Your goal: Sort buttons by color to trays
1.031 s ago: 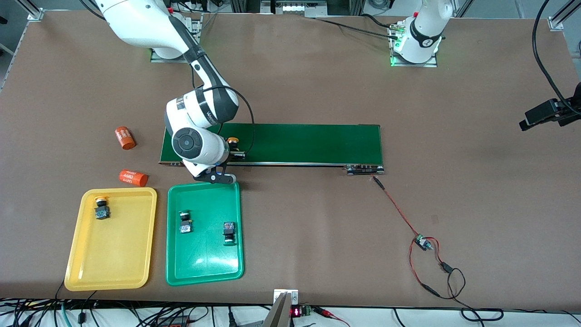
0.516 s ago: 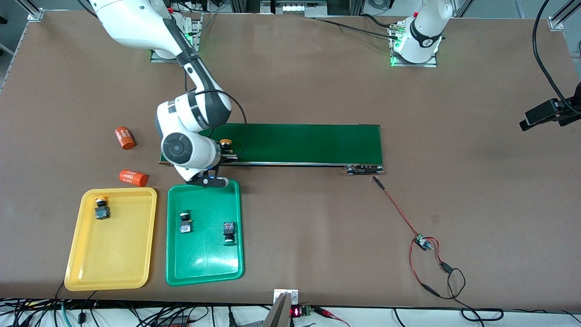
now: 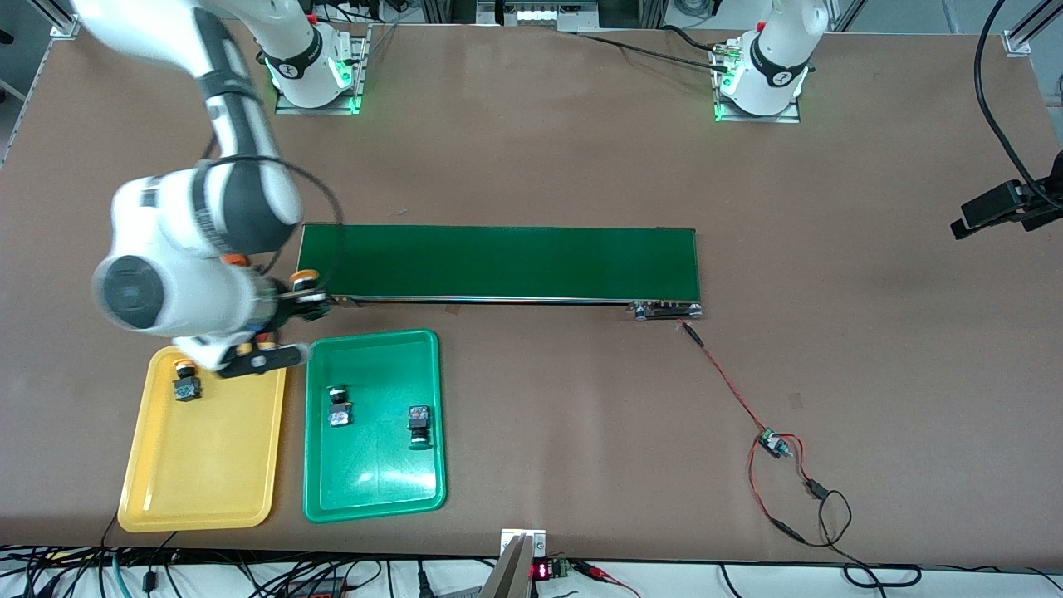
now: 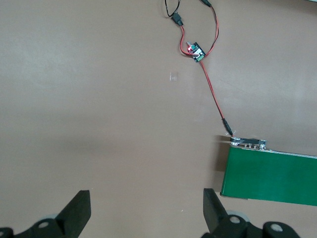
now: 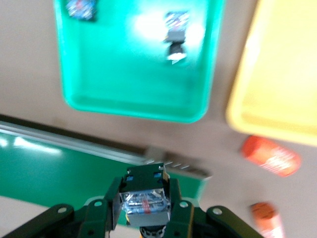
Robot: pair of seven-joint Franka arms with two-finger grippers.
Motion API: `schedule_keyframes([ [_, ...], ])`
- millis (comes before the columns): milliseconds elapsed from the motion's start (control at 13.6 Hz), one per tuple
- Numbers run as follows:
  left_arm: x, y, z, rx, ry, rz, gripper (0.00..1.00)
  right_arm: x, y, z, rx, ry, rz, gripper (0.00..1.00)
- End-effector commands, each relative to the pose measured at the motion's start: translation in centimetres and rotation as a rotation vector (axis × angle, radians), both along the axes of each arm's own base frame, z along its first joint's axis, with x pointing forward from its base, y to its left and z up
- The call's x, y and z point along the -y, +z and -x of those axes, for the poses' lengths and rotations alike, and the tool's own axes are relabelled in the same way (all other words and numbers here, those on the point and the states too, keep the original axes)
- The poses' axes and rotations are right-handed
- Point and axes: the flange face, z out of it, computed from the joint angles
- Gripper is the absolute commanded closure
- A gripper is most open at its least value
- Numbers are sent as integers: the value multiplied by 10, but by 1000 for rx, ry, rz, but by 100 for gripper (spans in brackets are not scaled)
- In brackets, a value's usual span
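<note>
My right gripper [image 3: 306,301] [image 5: 143,192] is shut on a button [image 3: 305,282] [image 5: 144,198] with a black body and a yellow-orange cap. It hangs over the conveyor belt's end, above the gap between the belt and the trays. The yellow tray [image 3: 208,465] [image 5: 270,99] holds one yellow-capped button [image 3: 186,380]. The green tray [image 3: 374,486] [image 5: 133,106] holds two buttons [image 3: 338,407] [image 3: 419,425]. My left gripper [image 4: 147,213] is open over bare table, nothing between its fingers. The left arm waits.
The long dark-green conveyor belt [image 3: 515,262] [image 4: 270,173] lies along the table's middle. Two orange cylinders [image 5: 271,156] [image 5: 265,218] lie near the yellow tray, mostly hidden by my right arm in the front view. A red wire with a small board [image 3: 774,444] [image 4: 197,52] trails from the belt.
My right arm has swung away from the belt toward the right arm's end of the table, carrying the yellow-capped button toward the yellow tray. The left arm has not moved.
</note>
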Motion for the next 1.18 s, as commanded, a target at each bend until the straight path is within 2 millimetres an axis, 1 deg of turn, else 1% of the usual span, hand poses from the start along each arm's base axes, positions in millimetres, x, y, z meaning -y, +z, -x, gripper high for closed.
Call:
schedule_keyframes([
  [0,1,9,1,6,6,17,0,61,-26,-24,57,98,10,97],
  [221,0,12,2,11,9,19,0,99,-62,-46,154,203,4,97],
  [295,0,12,2,11,8,20,0,105,-75,-53,199,233,16,97],
  [442,0,12,2,11,9,20,0,116,-88,-59,234,262,19,97],
  [516,-1,12,2,11,9,18,0,125,-96,-61,244,273,7,97],
  [663,-1,12,2,11,9,18,0,136,-107,-65,277,292,-3,97],
  [810,1,11,1,9,6,20,0,140,-116,-66,288,307,19,96],
  [884,1,10,0,9,7,20,0,142,-122,-66,284,299,18,90],
  [958,1,10,0,9,7,18,0,143,-124,-66,284,296,19,87],
  [1031,2,9,0,7,4,16,0,143,-131,-65,276,294,19,73],
  [1105,2,9,0,7,4,13,0,143,-132,-65,276,294,19,68],
])
